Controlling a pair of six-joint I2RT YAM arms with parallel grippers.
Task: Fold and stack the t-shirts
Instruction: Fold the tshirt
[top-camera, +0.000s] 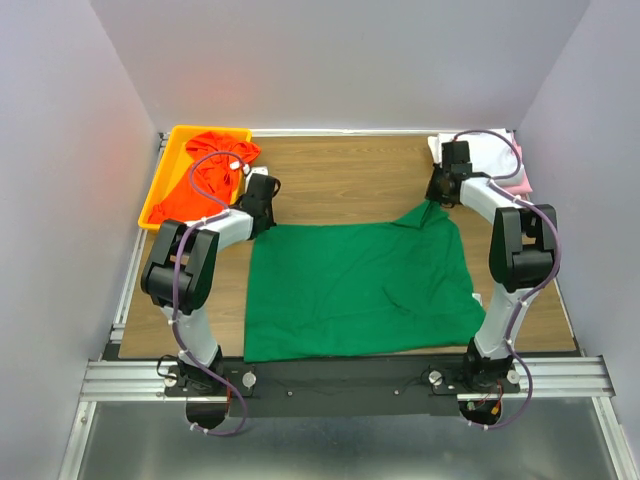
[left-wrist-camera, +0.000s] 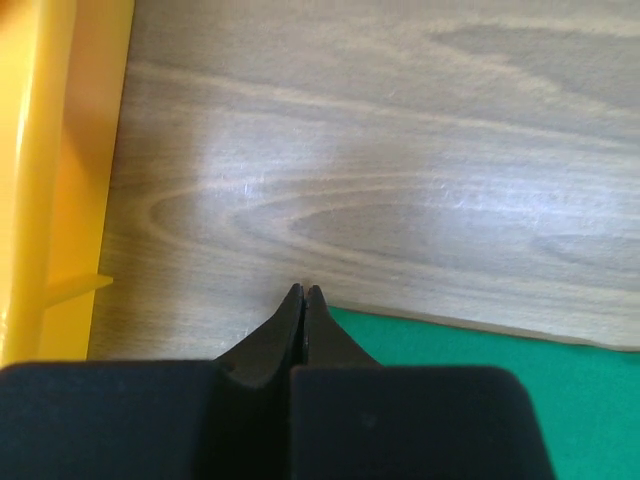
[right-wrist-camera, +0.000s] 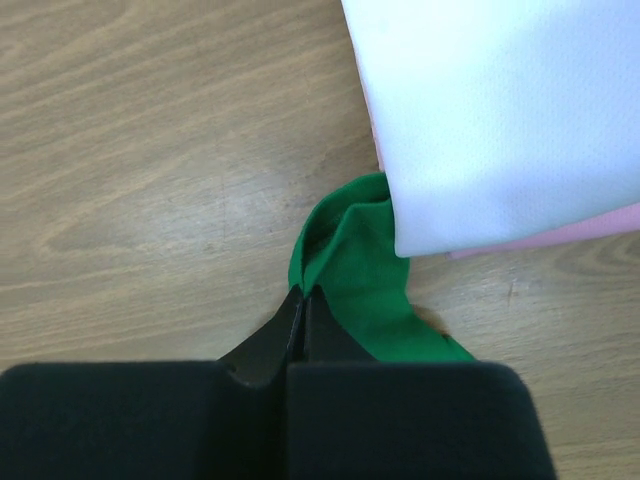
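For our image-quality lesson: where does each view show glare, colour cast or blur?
Top external: orange glow on the left wall beside the yellow tray. Left wrist: pale sheen on the table; left gripper soft-edged. Right wrist: white t-shirt nearly washed out.

no text, label, brand, number or sign can be read in any view. the small white tag (top-camera: 234, 164) on the orange-red shirt (top-camera: 200, 185) is too small to show any print.

Green t-shirt (top-camera: 360, 290), orange-red t-shirt (top-camera: 205, 178), white t-shirt (right-wrist-camera: 500, 110), pink t-shirt (right-wrist-camera: 600, 228), yellow tray (left-wrist-camera: 40, 150), wood-grain table (top-camera: 340, 170).
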